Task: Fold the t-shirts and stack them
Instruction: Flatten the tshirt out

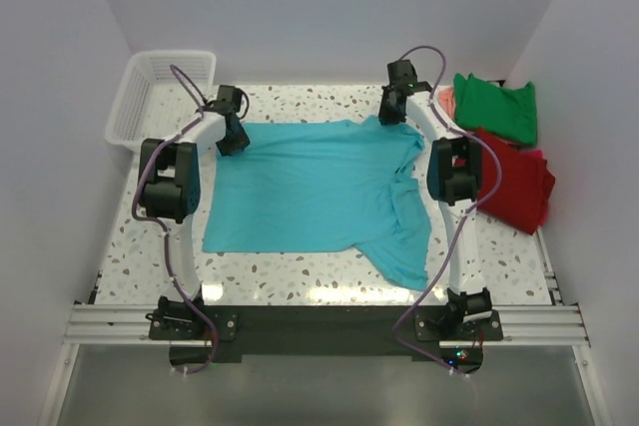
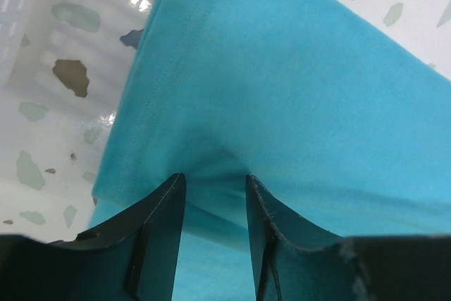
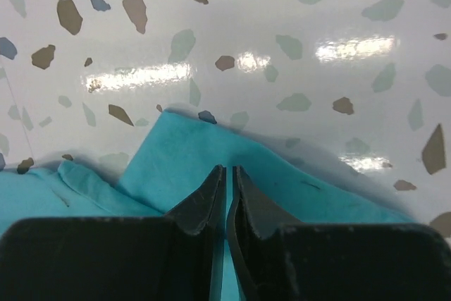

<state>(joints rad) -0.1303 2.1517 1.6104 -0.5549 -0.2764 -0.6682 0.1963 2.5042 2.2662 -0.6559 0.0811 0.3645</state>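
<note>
A turquoise t-shirt lies spread across the middle of the table, its near right part bunched and folded over. My left gripper rests on its far left corner. In the left wrist view the jaws stand apart on the turquoise cloth, with a small ridge of fabric between the tips. My right gripper is at the far right corner. Its jaws are closed to a sliver on the edge of the cloth. A green shirt, a red one and a salmon-pink one lie at the right.
A white lattice basket stands at the far left corner of the speckled table, close to my left gripper, and its wall shows in the left wrist view. Grey walls close in on three sides.
</note>
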